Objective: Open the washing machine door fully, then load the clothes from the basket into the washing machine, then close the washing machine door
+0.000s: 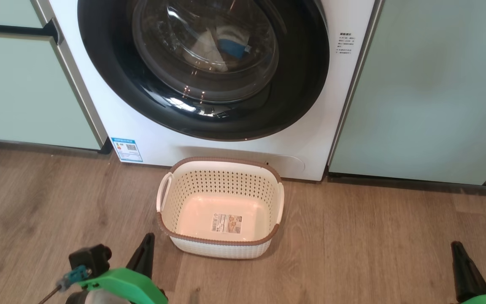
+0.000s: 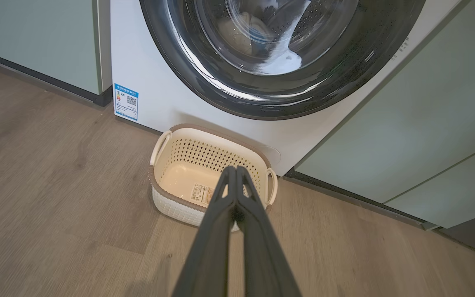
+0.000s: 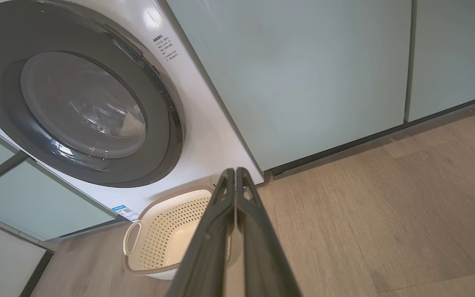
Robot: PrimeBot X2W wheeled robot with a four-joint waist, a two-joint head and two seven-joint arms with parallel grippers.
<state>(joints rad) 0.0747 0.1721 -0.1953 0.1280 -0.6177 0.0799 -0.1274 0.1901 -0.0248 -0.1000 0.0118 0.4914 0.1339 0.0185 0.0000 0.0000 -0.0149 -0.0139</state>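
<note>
The floor (image 1: 373, 253) is wood-look planking in a greyish light brown; its boards run up and down the head view, with visible grain and thin joints. Pale mint-green cabinet fronts stand along the back: a left cabinet (image 1: 23, 93) and a wider right cabinet (image 1: 428, 84), both flat and matt; a dark horizontal groove (image 1: 11, 28) splits the left cabinet into an upper and a lower front; a dark plinth strip (image 1: 395, 182) runs where the right cabinet meets the floor; in the right wrist view a thin vertical seam (image 3: 407, 62) divides two green fronts; the light is soft and even, the shadows faint, with a gentle sheen on the green surfaces
</note>
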